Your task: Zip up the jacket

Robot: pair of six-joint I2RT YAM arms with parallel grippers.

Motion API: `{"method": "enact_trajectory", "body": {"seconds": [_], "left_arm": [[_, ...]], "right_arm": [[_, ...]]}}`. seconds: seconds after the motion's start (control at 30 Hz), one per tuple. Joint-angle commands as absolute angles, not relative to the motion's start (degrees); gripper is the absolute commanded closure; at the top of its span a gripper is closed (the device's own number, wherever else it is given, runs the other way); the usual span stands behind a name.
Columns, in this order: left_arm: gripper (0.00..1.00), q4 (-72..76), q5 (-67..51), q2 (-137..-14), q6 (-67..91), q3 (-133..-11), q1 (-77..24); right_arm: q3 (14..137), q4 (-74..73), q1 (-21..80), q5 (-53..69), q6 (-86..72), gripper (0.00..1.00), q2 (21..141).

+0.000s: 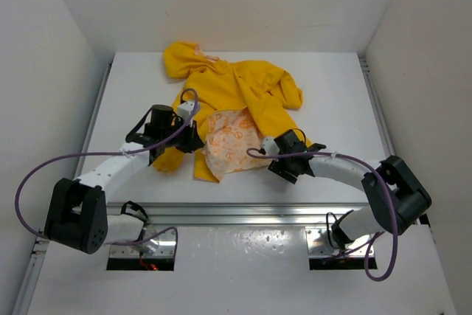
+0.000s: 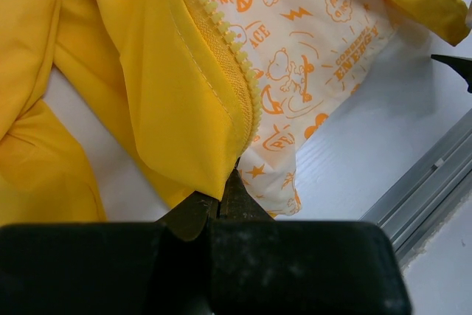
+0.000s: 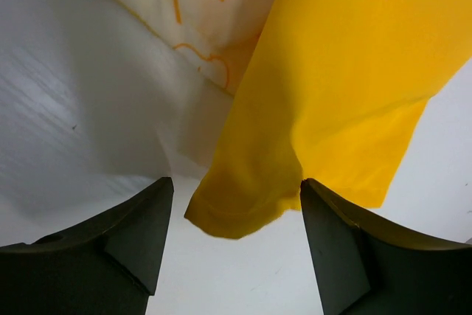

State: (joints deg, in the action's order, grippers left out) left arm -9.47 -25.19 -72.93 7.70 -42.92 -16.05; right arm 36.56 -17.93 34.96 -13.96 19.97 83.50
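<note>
The yellow jacket (image 1: pixel 232 86) lies open on the white table, its cream lining with orange prints (image 1: pixel 232 142) turned up at the front. My left gripper (image 1: pixel 193 140) is shut on the jacket's left front edge, pinching the bottom corner of the yellow fabric (image 2: pixel 184 108) just below the yellow zipper teeth (image 2: pixel 240 64). My right gripper (image 1: pixel 274 145) is open at the jacket's right front edge; in the right wrist view the yellow hem corner (image 3: pixel 243 212) hangs between its two spread fingers (image 3: pixel 140 230), not gripped.
The metal rail (image 1: pixel 243 212) runs along the table's near edge, close in front of both grippers. White walls enclose the table on the left, right and back. The right gripper's fingertips (image 2: pixel 456 64) show at the edge of the left wrist view.
</note>
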Motion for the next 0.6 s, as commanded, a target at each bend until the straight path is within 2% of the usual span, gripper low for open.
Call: {"method": "enact_trajectory", "body": {"seconds": [0.0, 0.07, 0.2, 0.33, 0.43, 0.57], "left_arm": [[1.0, -7.3, -26.6, -73.3, 8.4, -43.8, -15.5], [1.0, -7.3, -26.6, -73.3, 8.4, -43.8, -15.5], [1.0, -6.8, -26.6, -73.9, 8.4, -44.3, -14.9], [1.0, -6.8, -26.6, -74.4, 7.9, -44.3, -14.9], [1.0, -6.8, -27.2, -74.4, 7.9, -44.8, -14.9], [1.0, -6.8, -27.2, -74.4, 7.4, -44.8, -14.9]], "right_arm": [[38.8, -13.3, 35.4, -15.5, 21.0, 0.3, 82.8], [39.2, -13.3, 35.4, -15.7, 21.5, 0.3, 82.8], [39.6, -13.3, 35.7, -15.9, 21.6, 0.42, 84.2], [39.7, -13.4, 35.1, -16.3, 22.2, 0.68, 85.0], [40.1, -14.5, 33.8, -16.6, 22.5, 0.7, 85.6], [40.8, -15.7, 31.6, -16.2, 23.6, 0.62, 85.6]]}}
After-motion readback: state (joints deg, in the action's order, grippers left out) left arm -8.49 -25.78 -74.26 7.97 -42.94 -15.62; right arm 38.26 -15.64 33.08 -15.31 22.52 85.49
